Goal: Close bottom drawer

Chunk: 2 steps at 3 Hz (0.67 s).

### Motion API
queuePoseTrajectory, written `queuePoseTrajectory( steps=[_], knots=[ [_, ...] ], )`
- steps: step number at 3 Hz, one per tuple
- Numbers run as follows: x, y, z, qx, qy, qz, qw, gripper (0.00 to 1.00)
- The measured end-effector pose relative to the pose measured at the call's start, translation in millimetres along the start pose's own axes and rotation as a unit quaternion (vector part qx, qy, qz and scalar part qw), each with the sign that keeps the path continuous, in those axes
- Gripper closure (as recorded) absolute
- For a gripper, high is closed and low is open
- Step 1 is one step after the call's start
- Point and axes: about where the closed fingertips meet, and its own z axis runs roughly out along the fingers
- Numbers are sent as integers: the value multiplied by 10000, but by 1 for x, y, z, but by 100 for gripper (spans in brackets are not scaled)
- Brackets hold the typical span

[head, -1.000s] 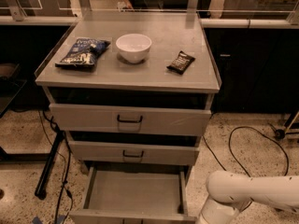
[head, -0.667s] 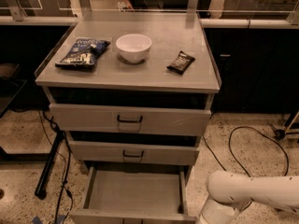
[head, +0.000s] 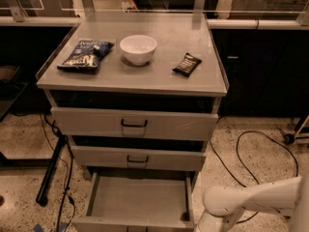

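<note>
The bottom drawer of the grey cabinet is pulled far out. Its shallow grey tray is empty and its front panel runs along the bottom edge of the view, with the handle cut off. The middle drawer and top drawer stand slightly out, each with a black bar handle. My white arm reaches in from the lower right, beside the drawer's right front corner. The gripper itself is below the frame's edge and out of view.
On the cabinet top lie a blue chip bag, a white bowl and a dark snack bar. A black cable loops on the speckled floor at the right. A black stand leg and cables lie at the left.
</note>
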Motion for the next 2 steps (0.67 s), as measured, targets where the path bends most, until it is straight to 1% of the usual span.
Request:
queuePoseTrajectory(
  steps=[1,2],
  knots=[
    [-13,-34,33,36,-95,315,9995,100],
    [-12,-33,40,43,-45,318,9995,100]
  ],
)
